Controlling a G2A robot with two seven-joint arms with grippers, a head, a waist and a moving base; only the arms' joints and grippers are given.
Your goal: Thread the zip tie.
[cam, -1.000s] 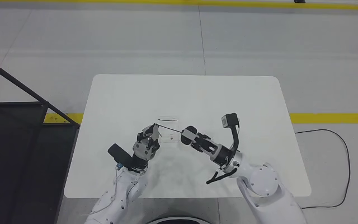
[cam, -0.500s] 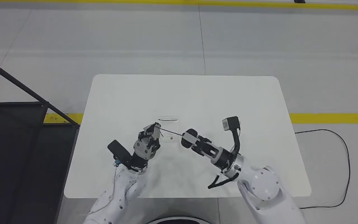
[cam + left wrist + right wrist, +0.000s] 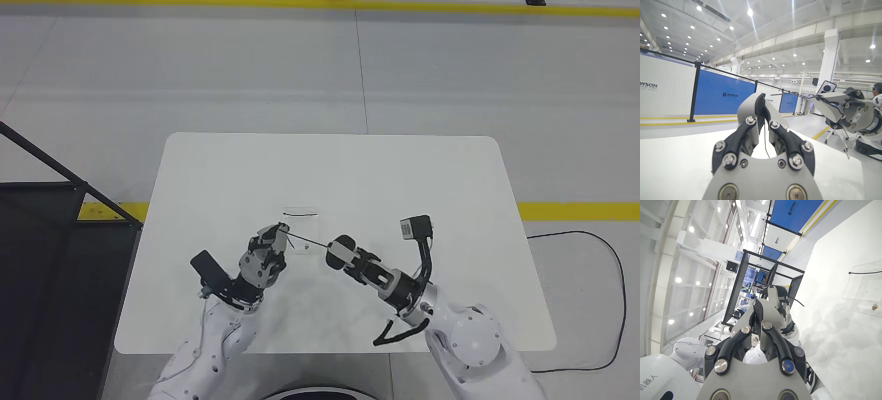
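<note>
A thin black zip tie (image 3: pixel 305 238) stretches in the air between my two grippers, above the near middle of the white table (image 3: pixel 430 190). My left gripper (image 3: pixel 272 237) is shut on its left end; in the left wrist view a black strand (image 3: pixel 765 136) hangs from the closed pads (image 3: pixel 761 106). My right gripper (image 3: pixel 333 248) is shut on the other end, and a short black tip (image 3: pixel 780 93) juts from it toward the left gripper (image 3: pixel 762 98). In the right wrist view my right gripper (image 3: pixel 758 303) points at the left gripper (image 3: pixel 779 298), where a black tail (image 3: pixel 797 302) sticks out.
A clear flat tray (image 3: pixel 300 220) lies just beyond the grippers with a second black zip tie (image 3: pixel 865 272) on it. A small brown scrap (image 3: pixel 875 307) sits near the tray. A black frame stands off the table's left side.
My right arm has drawn back a little toward the table's near edge, keeping hold of the zip tie. The left gripper has barely moved.
</note>
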